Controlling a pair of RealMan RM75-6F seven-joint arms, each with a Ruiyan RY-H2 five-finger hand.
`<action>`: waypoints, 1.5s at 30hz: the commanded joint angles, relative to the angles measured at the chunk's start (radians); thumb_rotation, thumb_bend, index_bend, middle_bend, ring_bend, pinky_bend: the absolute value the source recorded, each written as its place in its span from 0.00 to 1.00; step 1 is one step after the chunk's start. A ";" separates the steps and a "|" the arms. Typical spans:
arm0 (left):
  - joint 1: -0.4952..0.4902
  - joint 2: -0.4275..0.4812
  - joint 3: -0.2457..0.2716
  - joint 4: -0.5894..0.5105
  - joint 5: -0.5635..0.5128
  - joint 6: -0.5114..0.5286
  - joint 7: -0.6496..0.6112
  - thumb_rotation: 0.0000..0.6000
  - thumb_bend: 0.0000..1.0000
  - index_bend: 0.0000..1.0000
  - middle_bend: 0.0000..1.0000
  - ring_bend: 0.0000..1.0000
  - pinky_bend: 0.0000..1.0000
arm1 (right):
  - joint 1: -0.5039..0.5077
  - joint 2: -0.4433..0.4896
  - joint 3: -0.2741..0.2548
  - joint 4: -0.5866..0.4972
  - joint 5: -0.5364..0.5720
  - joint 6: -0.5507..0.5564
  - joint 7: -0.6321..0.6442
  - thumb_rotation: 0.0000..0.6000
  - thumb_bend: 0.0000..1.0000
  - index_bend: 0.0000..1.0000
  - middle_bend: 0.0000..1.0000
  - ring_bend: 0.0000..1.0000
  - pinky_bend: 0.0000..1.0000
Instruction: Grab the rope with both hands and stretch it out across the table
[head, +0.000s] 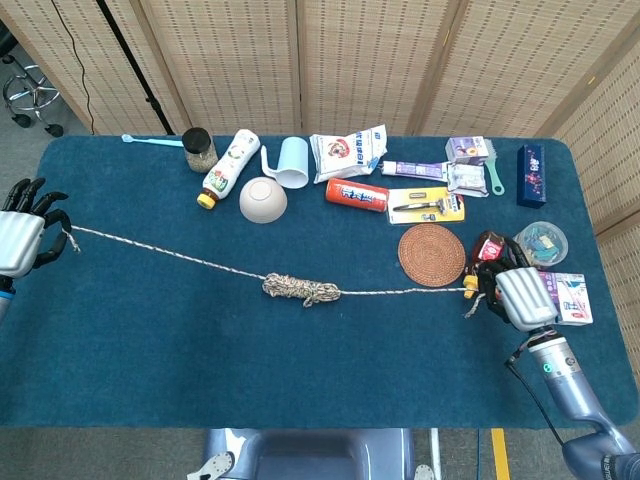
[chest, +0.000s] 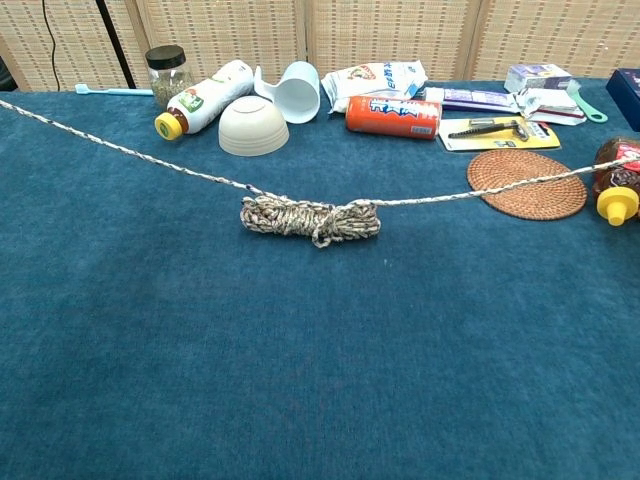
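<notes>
While the rope (head: 200, 262) is lying across the table (head: 300, 380), bundled mid-span, left hand (head: 22, 238) and right hand (head: 518, 297) are each gripping an end; pulling apart evenly should be tightening the tie around the coil without slipping.

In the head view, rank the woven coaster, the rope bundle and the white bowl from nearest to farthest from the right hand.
From the right hand:
1. Woven coaster, just up and left of it.
2. Rope bundle, mid-table, on the line of the rope.
3. White bowl, upside down in the far row of items.
</notes>
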 joint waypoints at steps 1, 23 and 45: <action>-0.003 0.002 -0.002 -0.012 0.006 0.004 -0.001 1.00 0.47 0.83 0.25 0.02 0.00 | -0.002 0.009 0.001 -0.015 -0.006 0.005 0.000 1.00 0.68 0.71 0.43 0.37 0.00; -0.156 0.011 -0.025 -0.403 0.153 0.030 0.195 1.00 0.47 0.83 0.25 0.02 0.00 | 0.119 -0.008 0.036 -0.193 -0.084 -0.067 0.011 1.00 0.67 0.68 0.40 0.32 0.00; -0.234 0.022 -0.016 -0.754 0.018 -0.244 0.532 1.00 0.20 0.00 0.00 0.00 0.00 | 0.206 -0.084 0.064 -0.244 -0.008 -0.195 -0.095 1.00 0.40 0.04 0.00 0.00 0.00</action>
